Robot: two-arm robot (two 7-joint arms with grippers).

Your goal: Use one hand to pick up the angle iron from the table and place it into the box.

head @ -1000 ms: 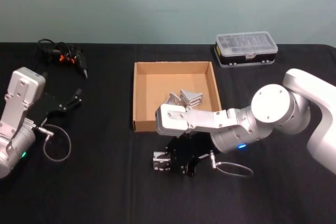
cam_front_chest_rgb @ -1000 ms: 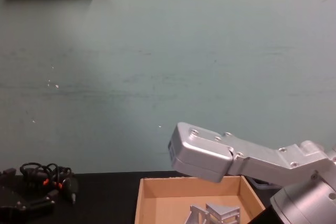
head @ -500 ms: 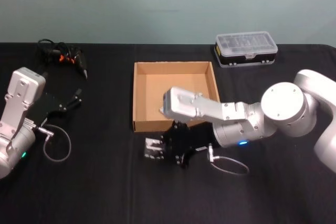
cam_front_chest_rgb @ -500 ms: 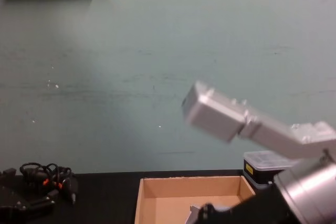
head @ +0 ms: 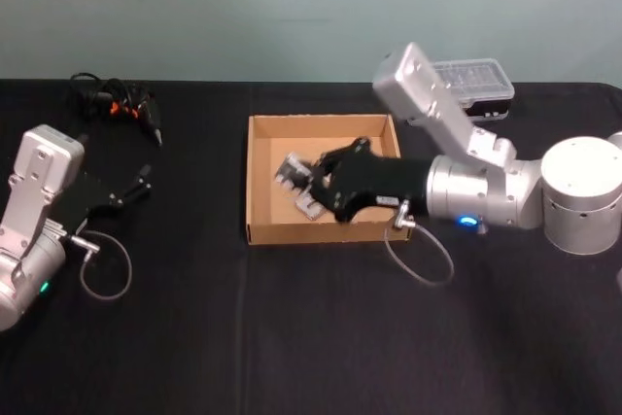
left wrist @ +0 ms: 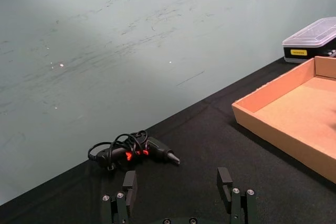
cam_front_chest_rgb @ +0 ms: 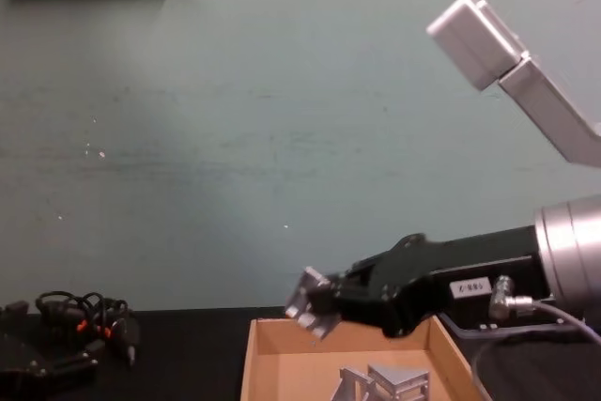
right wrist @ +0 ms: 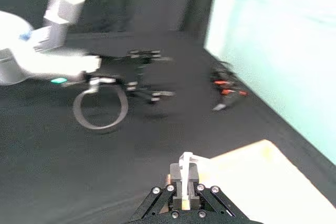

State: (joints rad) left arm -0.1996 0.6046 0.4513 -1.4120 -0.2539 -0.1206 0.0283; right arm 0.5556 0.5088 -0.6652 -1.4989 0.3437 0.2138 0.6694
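We see the right gripper (head: 303, 180) clamped on an angle iron (head: 292, 171) above the box (head: 259, 182), the left gripper (left wrist: 178, 198) open.

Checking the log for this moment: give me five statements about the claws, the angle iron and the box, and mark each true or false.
1. The right claw grips an angle iron. True.
2. That angle iron rests on the table. False: it is held in the air above the box.
3. The box has nothing in it. False: angle irons already lie inside.
4. The left claw is open, holding nothing. True.
5. The plastic case sits inside the box. False: it stands on the table behind the box.
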